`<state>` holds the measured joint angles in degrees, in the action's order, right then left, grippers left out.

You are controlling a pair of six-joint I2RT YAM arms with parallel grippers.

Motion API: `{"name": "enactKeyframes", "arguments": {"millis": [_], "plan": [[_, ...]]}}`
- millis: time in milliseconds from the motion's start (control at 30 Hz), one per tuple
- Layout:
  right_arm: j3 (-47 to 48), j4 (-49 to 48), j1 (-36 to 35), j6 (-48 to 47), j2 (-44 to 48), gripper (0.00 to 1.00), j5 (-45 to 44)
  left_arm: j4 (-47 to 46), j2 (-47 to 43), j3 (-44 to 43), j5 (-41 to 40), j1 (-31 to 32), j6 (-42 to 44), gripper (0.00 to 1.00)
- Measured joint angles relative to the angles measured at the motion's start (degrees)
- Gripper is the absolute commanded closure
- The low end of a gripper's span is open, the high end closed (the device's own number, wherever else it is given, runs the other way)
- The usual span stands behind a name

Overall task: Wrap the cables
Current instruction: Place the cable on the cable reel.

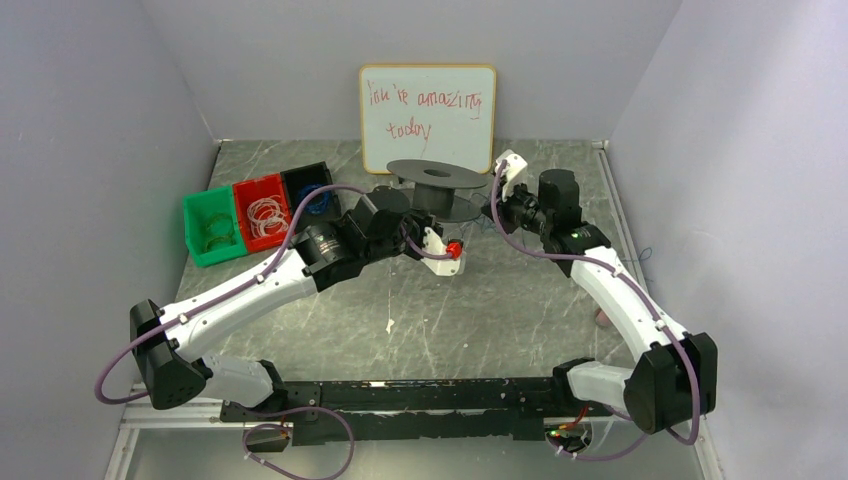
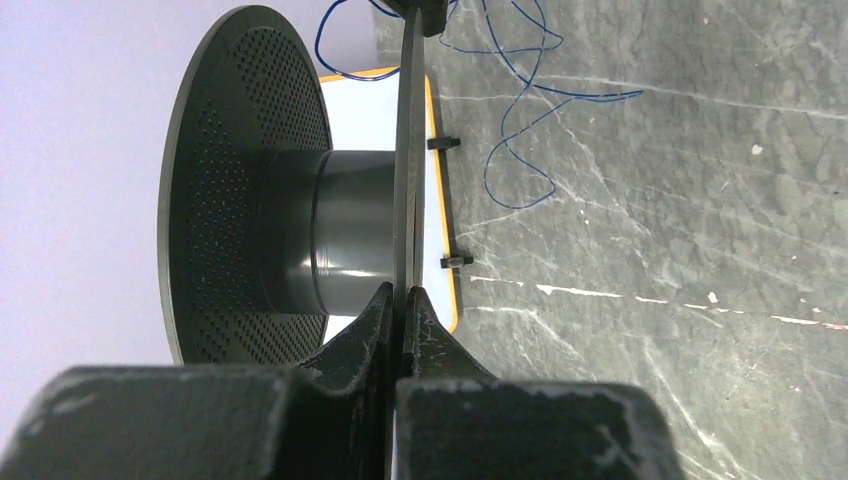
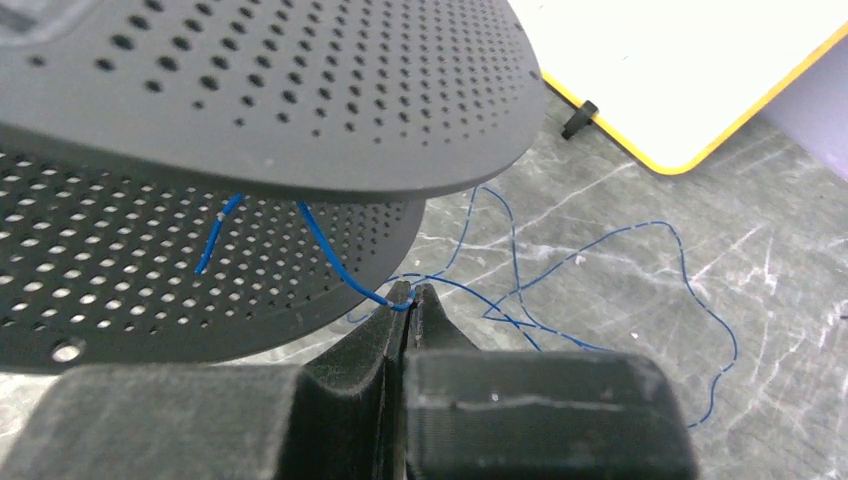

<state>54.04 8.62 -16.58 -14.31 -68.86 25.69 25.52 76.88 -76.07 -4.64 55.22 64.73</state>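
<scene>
Blue cable (image 3: 325, 250) is pinched in the right end effector (image 3: 408, 300) at the spool (image 3: 280, 90) rim; the rest lies loose on the table (image 3: 780, 200) beside the spool. Left end effector (image 2: 403, 300) clamps the spool's flange. Thin wire could slip or snag once pulled taut, imo.
</scene>
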Motion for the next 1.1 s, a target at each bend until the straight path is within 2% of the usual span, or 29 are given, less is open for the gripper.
{"name": "enactKeyframes", "arguments": {"millis": [400,833,1100], "plan": [[-1.07,-2.82,0.0,0.83,0.72,1.0,-5.81,-0.02,0.0,0.0,2.14,0.0,-1.05,0.98],[-2.4,-1.81,0.0,-1.7,0.74,1.0,-0.9,-1.22,0.0,0.0,2.21,0.0,-0.74,0.98],[-2.16,1.03,0.0,-4.33,0.72,1.0,0.55,-1.57,-0.9,2.14,3.15,0.0,5.29,0.98]]}}
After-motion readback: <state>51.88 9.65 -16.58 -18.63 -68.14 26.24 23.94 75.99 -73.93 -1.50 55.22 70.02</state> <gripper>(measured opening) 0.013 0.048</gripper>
